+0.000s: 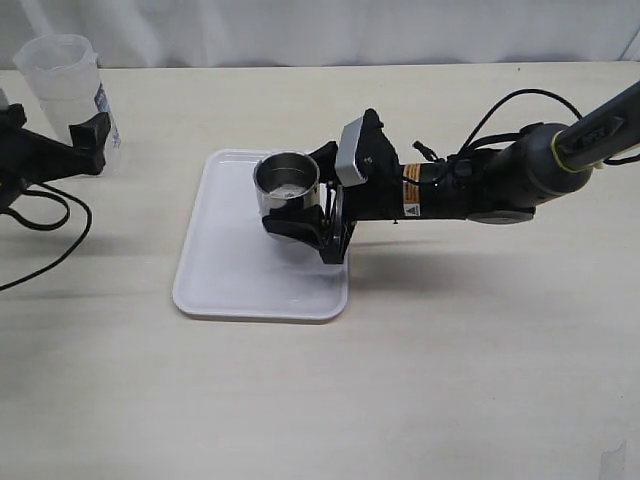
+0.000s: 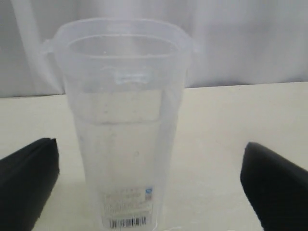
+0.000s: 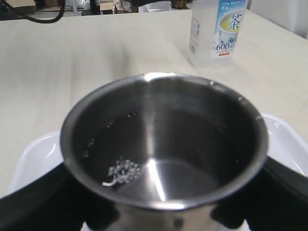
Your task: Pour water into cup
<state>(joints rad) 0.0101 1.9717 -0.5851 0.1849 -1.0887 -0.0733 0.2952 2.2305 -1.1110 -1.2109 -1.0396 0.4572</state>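
The steel cup (image 1: pixel 286 180) stands over the back right part of the white tray (image 1: pixel 230 270). My right gripper (image 1: pixel 303 203) is shut on the cup, one finger on each side of it. In the right wrist view the cup (image 3: pixel 163 144) fills the frame, and a little water with bubbles (image 3: pixel 122 171) lies on its bottom. The translucent container (image 1: pixel 62 80) stands upright on the table at the far left. My left gripper (image 1: pixel 50 125) is open, its fingers (image 2: pixel 29 173) on either side of the container (image 2: pixel 125 120) and apart from it.
The tray's rim (image 3: pixel 33 154) shows under the cup. The labelled container (image 3: pixel 219 29) also shows beyond the cup in the right wrist view. Black cables (image 1: pixel 50 225) trail on the table by the left arm. A white curtain (image 1: pixel 320 25) backs the table.
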